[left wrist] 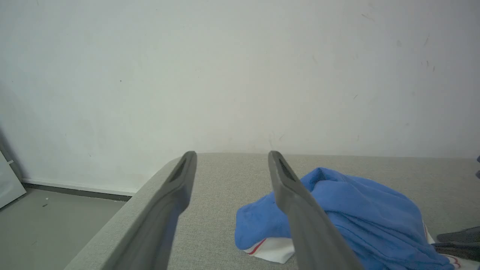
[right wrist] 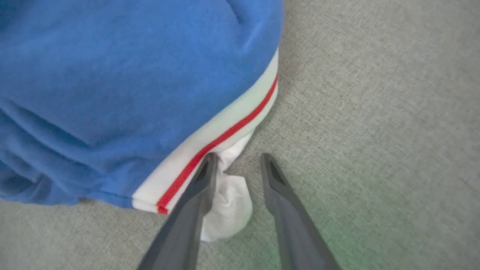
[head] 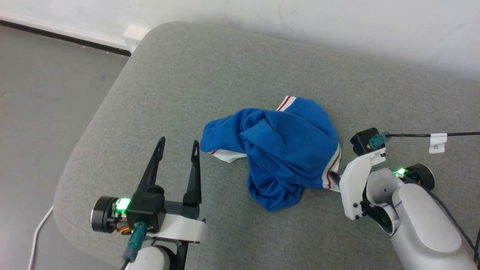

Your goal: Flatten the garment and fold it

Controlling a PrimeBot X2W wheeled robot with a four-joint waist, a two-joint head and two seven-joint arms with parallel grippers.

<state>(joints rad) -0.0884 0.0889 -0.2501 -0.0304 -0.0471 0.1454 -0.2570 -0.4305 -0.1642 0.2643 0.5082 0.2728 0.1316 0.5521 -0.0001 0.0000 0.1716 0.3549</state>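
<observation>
The shirt [head: 285, 150] is soft blue knit cloth, matt and creased, with smooth white trim carrying a red stripe. The cushion [head: 187, 75] is coarse grey woven fabric, matt and faintly speckled. The left claw [head: 179, 141] and right claw [right wrist: 238, 157] are matt dark plastic, slightly grainy. The right forearm [head: 423, 221] shell is smooth pale plastic with a soft sheen. The wall [head: 337, 22] is matt white paint, scuffed; the floor [head: 45, 93] is smooth dull grey
</observation>
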